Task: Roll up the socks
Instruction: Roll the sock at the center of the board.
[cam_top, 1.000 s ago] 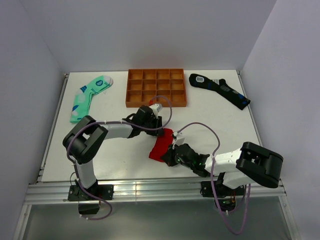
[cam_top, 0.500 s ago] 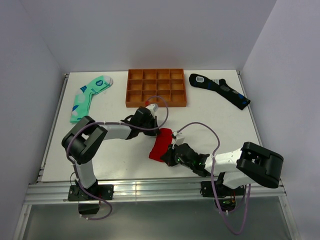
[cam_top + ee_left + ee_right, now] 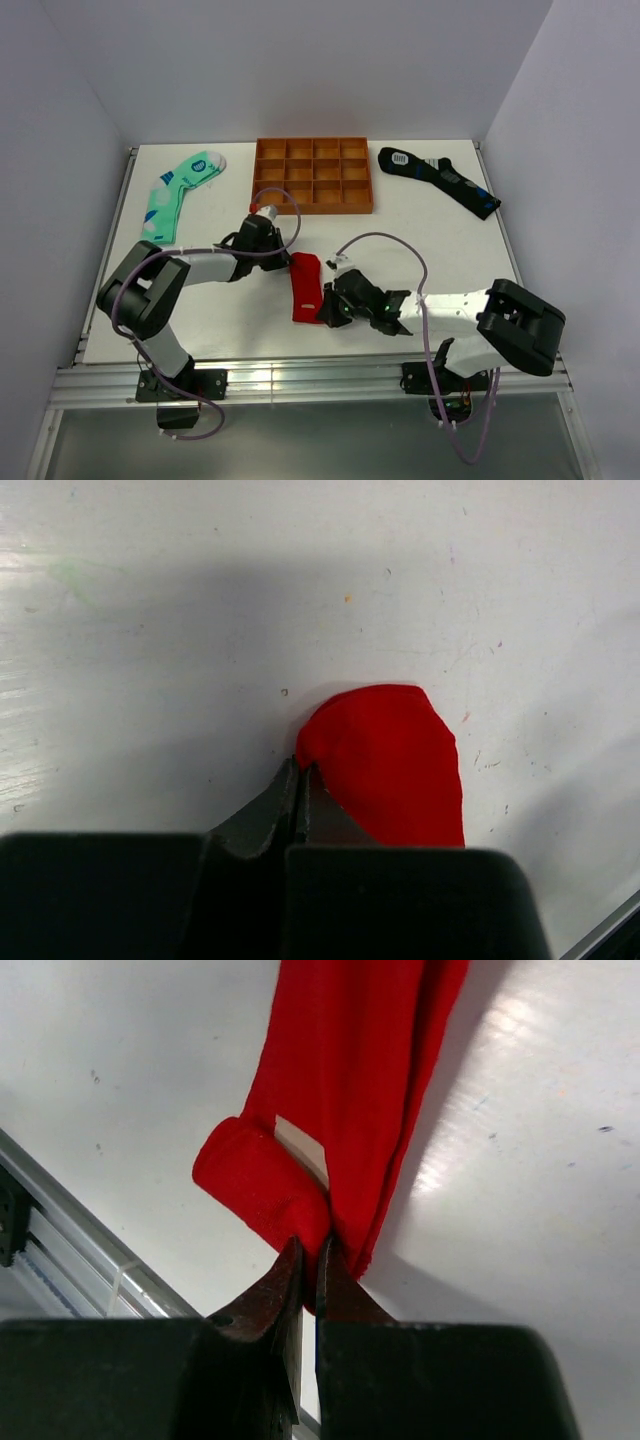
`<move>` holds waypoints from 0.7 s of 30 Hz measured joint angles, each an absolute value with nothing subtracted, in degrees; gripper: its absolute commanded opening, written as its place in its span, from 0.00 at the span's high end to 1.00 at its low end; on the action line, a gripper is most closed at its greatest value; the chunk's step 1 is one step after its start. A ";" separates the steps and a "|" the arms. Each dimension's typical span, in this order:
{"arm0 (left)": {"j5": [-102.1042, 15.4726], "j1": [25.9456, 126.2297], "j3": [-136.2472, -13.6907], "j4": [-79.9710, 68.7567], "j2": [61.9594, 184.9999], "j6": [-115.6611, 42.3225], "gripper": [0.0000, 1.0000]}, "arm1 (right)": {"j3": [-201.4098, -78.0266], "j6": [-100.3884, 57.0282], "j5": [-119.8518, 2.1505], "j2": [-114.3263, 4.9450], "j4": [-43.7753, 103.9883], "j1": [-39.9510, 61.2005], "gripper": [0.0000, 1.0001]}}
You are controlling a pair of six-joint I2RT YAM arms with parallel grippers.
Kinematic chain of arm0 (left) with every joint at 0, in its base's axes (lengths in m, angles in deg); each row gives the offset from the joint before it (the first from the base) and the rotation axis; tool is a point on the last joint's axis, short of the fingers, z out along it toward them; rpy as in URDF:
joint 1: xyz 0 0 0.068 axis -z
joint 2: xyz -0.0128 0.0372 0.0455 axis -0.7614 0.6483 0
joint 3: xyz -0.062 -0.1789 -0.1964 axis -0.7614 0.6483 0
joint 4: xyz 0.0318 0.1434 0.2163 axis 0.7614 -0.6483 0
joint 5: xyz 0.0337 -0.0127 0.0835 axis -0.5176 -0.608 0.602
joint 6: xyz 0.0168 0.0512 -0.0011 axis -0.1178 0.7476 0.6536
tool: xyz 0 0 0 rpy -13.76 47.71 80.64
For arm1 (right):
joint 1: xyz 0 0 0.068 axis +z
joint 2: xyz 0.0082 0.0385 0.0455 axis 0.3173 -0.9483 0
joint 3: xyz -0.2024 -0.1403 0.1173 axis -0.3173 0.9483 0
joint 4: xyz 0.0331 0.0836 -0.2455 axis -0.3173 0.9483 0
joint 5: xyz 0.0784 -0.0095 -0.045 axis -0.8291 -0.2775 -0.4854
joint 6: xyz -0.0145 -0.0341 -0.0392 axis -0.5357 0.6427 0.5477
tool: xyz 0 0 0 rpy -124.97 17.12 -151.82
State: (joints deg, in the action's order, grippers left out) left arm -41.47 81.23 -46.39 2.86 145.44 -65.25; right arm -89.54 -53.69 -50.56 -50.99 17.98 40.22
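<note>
The left arm has swung leftward since a second ago, and the red sock (image 3: 306, 287) has gone with it, now stretched straighter from far to near instead of slanting. At the far left of the bench (image 3: 450, 250) the green patterned sock (image 3: 180, 192) lies flat, well apart from the arms. The left tool (image 3: 287, 262) has its fingers pressed together on the far edge of the red sock; the left wrist view shows the tips nipping a corner of the fabric (image 3: 390, 765). The right tool (image 3: 325, 305) is pinching the near end, where the right wrist view shows a short rolled fold (image 3: 260, 1185) just beside the fingertips. An orange compartment tray (image 3: 312, 175) sits at the far middle, and a black sock (image 3: 440, 180) lies at the far right.
</note>
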 measured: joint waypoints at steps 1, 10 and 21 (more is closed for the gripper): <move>-41.49 81.07 -46.00 3.27 145.28 -65.45 1.00 | -90.43 -53.48 -52.34 -51.15 19.56 39.08 1.00; -41.47 80.53 -41.54 8.15 143.29 -67.46 1.00 | -99.66 -50.87 -66.85 -58.08 34.46 26.36 1.00; -41.47 79.98 -39.09 12.76 143.03 -67.81 0.97 | -117.93 -42.50 -74.61 -72.11 53.48 24.50 1.00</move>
